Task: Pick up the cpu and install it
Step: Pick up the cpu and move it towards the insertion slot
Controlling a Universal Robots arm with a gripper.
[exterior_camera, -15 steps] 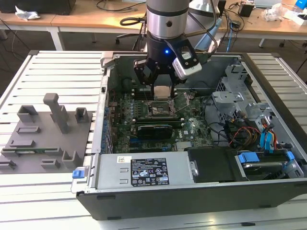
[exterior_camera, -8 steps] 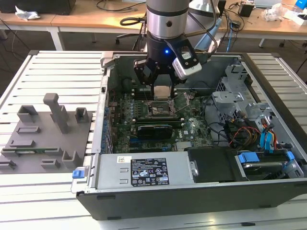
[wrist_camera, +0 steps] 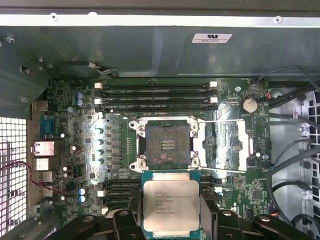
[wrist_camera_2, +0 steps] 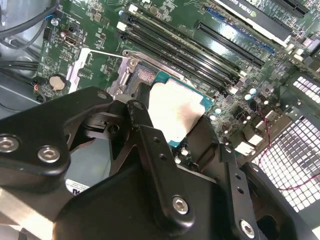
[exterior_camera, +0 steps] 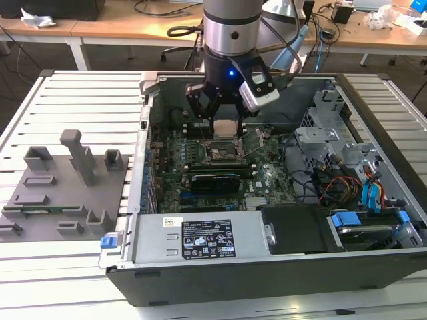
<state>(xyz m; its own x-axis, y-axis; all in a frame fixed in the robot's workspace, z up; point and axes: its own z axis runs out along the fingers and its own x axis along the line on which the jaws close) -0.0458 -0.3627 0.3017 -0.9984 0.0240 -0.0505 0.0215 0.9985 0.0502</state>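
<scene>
Fingers [wrist_camera: 125, 225] clamped on the cpu [wrist_camera: 171, 205], gripper [exterior_camera: 225, 113] hovering at the open socket [wrist_camera: 167, 145] inside the computer case [exterior_camera: 200, 267]. Chip's carried, not yet seated. Seating, I'd judge, calls for squared edges and a gentle, straight descent.

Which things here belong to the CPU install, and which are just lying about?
In use: the cpu, held by the gripper; the open, empty socket.
Lying about: grey fixture blocks, graphics card, coin battery.
</scene>
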